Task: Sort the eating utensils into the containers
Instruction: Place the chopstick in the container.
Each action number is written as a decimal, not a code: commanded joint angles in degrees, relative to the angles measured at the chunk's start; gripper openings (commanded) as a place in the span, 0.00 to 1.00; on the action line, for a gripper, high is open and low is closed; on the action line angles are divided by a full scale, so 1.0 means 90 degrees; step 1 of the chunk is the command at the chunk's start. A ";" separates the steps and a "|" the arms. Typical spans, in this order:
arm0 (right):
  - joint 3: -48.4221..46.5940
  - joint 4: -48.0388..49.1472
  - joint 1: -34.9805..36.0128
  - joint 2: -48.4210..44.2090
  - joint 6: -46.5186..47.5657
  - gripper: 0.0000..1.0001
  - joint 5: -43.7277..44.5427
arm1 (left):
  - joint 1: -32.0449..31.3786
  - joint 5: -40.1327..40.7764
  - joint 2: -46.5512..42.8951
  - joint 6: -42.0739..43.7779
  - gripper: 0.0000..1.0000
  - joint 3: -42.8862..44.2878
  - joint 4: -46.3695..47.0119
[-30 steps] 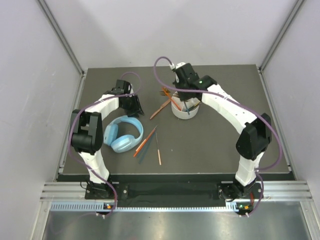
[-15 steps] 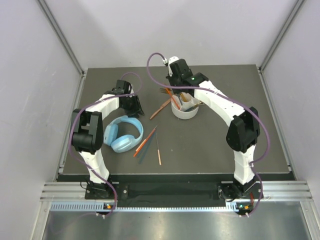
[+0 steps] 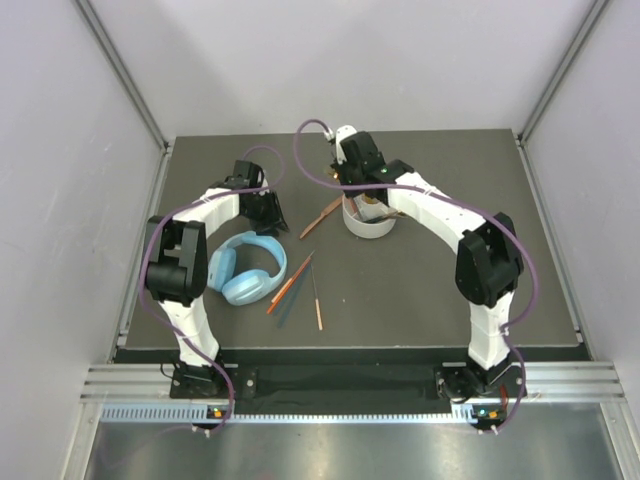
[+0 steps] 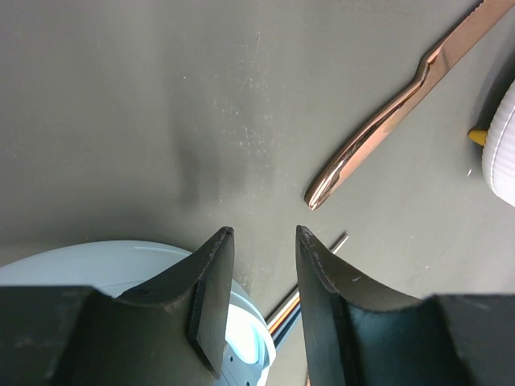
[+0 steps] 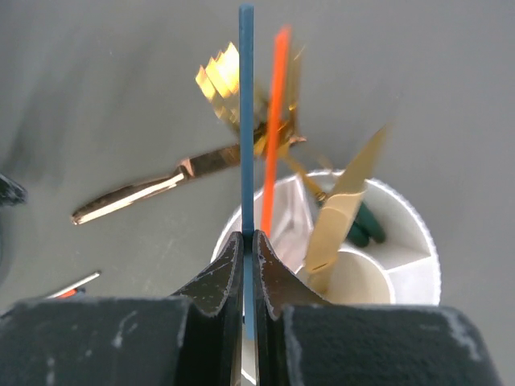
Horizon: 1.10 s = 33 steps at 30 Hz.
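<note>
A dark teal chopstick runs straight up the middle of the right wrist view, its lower end pinched between the clenched fingers of the right gripper. Just right of it an orange chopstick rises almost parallel; its lower end is hidden behind the fingers, so whether it is also gripped cannot be told. Behind both, in the lower right of that view, sits the round white holder, divided inside, with a gold fork and other gold pieces sticking out of it. A copper-coloured knife lies flat on the dark table, left of the holder. In the overhead view, loose chopsticks lie near the centre, just right of the light blue headphones. The left gripper hangs above the headphones' edge, jaws parted with nothing between them
</note>
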<state>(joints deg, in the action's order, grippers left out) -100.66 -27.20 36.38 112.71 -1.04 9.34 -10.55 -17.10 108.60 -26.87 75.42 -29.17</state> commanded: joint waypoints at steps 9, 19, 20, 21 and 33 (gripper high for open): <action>0.0639 0.1128 0.0059 -0.0736 0.0067 0.00 -0.0198 | 0.0029 -0.0121 -0.0094 0.0066 0.42 0.0038 0.0087; 0.0218 0.1050 0.0049 -0.0580 0.0369 0.00 -0.0052 | 0.0029 -0.0374 0.0023 0.0085 0.43 0.0087 0.0116; 0.0170 0.1040 0.0049 -0.0550 0.0398 0.00 -0.0013 | 0.0020 -0.0462 0.0043 0.0076 0.43 0.0087 0.0106; 0.0034 0.0992 0.0049 -0.0502 0.0418 0.00 0.0007 | -0.0010 -0.0608 0.0101 0.0085 0.43 0.0087 0.0106; -0.0417 0.1508 -0.0058 -0.0004 0.0750 0.00 0.0261 | -0.0498 -0.0697 0.0326 0.0398 0.43 0.0273 -0.0128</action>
<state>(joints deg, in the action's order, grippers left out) -100.44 -18.15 36.56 110.32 3.97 10.50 -14.98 -21.82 111.18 -24.95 76.12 -30.04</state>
